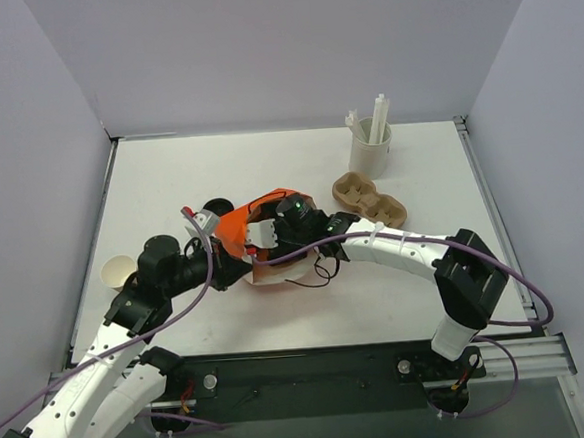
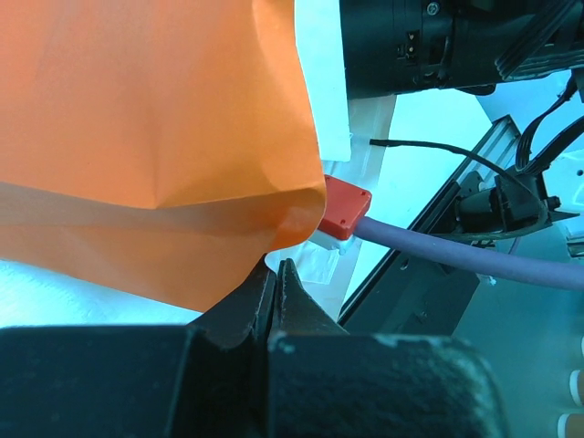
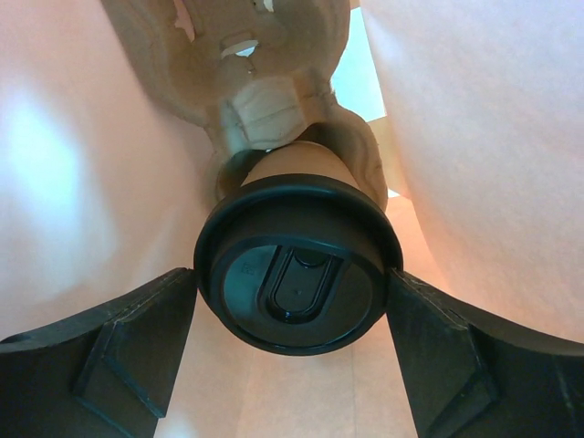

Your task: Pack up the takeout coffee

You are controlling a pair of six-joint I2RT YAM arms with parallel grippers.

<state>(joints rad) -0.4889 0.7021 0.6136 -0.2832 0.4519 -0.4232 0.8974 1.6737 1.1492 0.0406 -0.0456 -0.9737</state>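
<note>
Evidently release is judged in hand: the takeout coffee [image 3: 297, 274], mid-frame in the right wrist view, is seated in a pulp carrier [image 3: 265, 100] inside the orange bag [image 2: 137, 137], flanked by the spread right gripper [image 3: 290, 285], the bag's edge being pinched by the left gripper [image 2: 276, 274]; a straight withdrawal is called for.

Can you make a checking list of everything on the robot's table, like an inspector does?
Surface: white table; no spills seen.
Job's things: takeout coffee, black lid on, sits in a pulp holder inside the orange bag.
Clutter: pulp carrier, white cup of stirrers, lidless paper cup.
End effectors: left end effector shut on the bag's edge; right end effector inside the bag, fingers either side of the lid, contact unclear.
Cables: purple cable on each arm; black cable looped beside the bag.
Surroundings: pale walls; metal rail at the near edge.
</note>
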